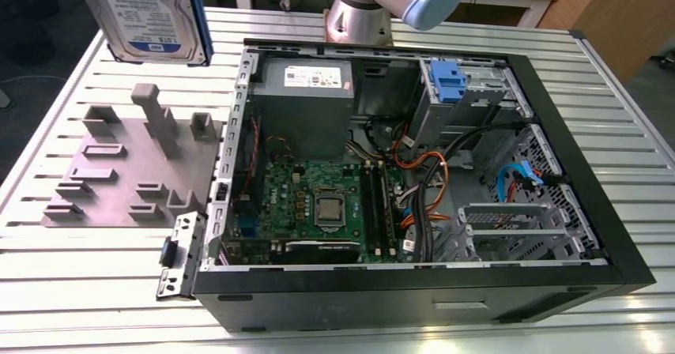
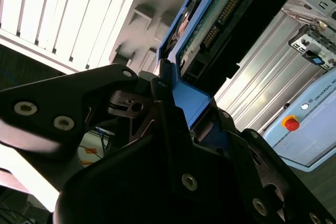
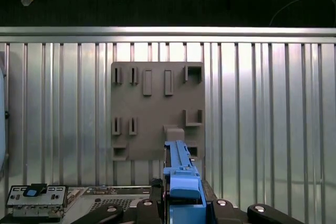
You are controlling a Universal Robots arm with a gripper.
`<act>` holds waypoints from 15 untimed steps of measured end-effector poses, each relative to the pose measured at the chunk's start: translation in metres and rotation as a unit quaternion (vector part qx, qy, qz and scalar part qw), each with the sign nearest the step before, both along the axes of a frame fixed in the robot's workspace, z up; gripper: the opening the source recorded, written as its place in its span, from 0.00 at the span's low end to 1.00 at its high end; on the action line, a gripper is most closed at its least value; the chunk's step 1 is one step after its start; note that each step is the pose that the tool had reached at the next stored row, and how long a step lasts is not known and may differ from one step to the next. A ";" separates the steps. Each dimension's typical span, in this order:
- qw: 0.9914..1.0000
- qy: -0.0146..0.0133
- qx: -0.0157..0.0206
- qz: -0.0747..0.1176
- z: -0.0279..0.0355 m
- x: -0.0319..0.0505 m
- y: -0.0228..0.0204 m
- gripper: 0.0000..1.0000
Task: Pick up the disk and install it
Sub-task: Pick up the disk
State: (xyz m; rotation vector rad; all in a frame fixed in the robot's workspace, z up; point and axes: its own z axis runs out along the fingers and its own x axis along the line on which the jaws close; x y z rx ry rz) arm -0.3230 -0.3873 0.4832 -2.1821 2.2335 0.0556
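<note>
Disk: upper left of exterior view, held above the grey holder plate, long axis near upright. Gripper: clamped on its blue frame. Open computer case: lower right of disk.

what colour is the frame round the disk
Blue; the disk's frame shows best in the first wrist view.

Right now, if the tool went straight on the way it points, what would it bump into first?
Probably the grey slotted plate on the slatted table. The disk held by the tool would touch it first. Depth is hard to judge.
</note>
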 end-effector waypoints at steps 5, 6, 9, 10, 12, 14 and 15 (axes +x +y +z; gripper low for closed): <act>1.000 0.000 0.000 0.000 0.0000 0.0055 0.0000 0.37; 1.000 0.000 0.000 0.000 0.0000 0.0072 0.0000 0.37; 1.000 0.000 0.000 0.000 0.0000 0.0124 0.0000 0.37; 1.000 0.000 0.000 0.000 0.0000 0.0140 0.0000 0.37; 1.000 0.000 0.000 0.000 0.0000 0.0168 0.0000 0.37; 1.000 0.000 0.000 0.000 0.0000 0.0192 0.0000 0.37; 1.000 0.000 0.000 0.000 0.0000 0.0202 0.0000 0.37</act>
